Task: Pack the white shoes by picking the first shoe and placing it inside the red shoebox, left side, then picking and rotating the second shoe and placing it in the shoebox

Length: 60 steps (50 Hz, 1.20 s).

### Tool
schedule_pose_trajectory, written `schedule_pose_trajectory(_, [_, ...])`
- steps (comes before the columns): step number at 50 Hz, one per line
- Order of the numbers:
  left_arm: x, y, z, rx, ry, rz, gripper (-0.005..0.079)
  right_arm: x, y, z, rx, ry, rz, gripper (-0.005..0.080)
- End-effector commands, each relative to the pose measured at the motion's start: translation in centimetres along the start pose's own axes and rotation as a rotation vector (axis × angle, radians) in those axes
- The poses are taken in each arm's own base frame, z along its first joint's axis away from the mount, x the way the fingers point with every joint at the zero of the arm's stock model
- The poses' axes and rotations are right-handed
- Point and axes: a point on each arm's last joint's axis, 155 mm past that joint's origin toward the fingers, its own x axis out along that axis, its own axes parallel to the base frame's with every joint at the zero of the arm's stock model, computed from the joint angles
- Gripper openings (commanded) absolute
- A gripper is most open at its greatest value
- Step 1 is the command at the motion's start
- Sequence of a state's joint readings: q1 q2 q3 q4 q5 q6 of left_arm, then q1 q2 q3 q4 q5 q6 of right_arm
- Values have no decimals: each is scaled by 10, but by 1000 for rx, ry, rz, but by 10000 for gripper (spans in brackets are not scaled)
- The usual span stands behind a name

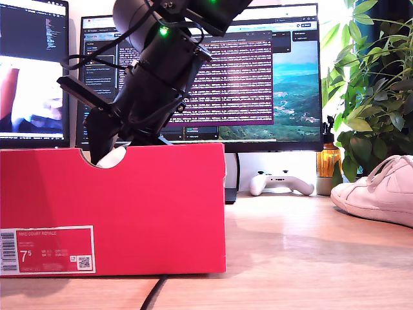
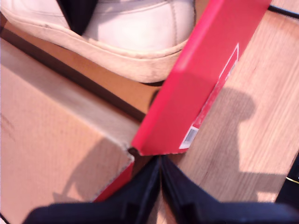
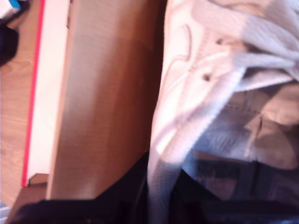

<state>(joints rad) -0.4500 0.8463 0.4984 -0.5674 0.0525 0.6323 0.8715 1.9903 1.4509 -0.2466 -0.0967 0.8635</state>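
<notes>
1. In the exterior view, left to right: the red shoebox (image 1: 113,210) stands on the tabletop (image 1: 310,245) at the left; an arm (image 1: 148,77) reaches into its top, a bit of white showing at the notch.
2. My second gripper (image 3: 161,205) is clamped on the first shoe (image 3: 196,93) by its soft collar; light, floppy upper, stiff sole, so hold near the tongue.
3. My first gripper (image 2: 161,175) has its jaws together, empty, above the box corner.
4. The second shoe (image 1: 377,190) lies at the right.
</notes>
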Motion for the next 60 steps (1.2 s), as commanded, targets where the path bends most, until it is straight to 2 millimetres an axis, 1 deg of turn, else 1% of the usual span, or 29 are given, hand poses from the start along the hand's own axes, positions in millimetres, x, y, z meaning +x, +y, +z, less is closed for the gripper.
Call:
schedule_pose_trajectory(1, [-2,3,7,0,-18,7,-19,-5,17,15,-11,-39,44,59])
schedule_pose_trajectory(6, [-2,3,7,0,-18,7,-19,-5,20,15,-12,-38,57,206])
schedule_pose_trajectory(9, [-2,3,7,0,-18,7,-19,-6,25,14,-14,-31,78,251])
schedule_pose_trajectory(16, [-2,3,7,0,-18,7,-19,-7,40,14,-19,-28,140,253])
schedule_pose_trajectory(25, [-2,3,7,-1,-18,7,-19,-11,50,19,-25,-33,171,253])
schedule_pose_trajectory(30, [-2,3,7,-1,-18,7,-19,-23,54,31,-20,-26,178,253])
schedule_pose_trajectory(32, [-2,3,7,-1,-19,7,-19,-28,57,36,-46,-26,177,253])
schedule_pose_trajectory(38, [-2,3,7,0,-19,7,-19,-51,52,60,-103,-40,140,253])
schedule_pose_trajectory(43, [-2,3,7,-1,-19,7,-19,-67,44,80,-91,-41,111,253])
schedule_pose_trajectory(45, [-2,3,7,-1,-20,5,-19,-74,39,85,-83,-22,106,252])
schedule_pose_trajectory(48, [-2,3,8,-1,-22,3,-19,-83,31,90,-62,17,110,252])
schedule_pose_trajectory(52, [-2,2,8,-1,-23,2,-19,-94,18,90,-53,82,112,250])
schedule_pose_trajectory(56, [-2,2,8,-1,-23,1,-19,-102,-8,95,-13,102,45,250])
schedule_pose_trajectory(60, [-2,2,8,-1,-23,2,-19,-107,-47,95,69,105,-99,250])
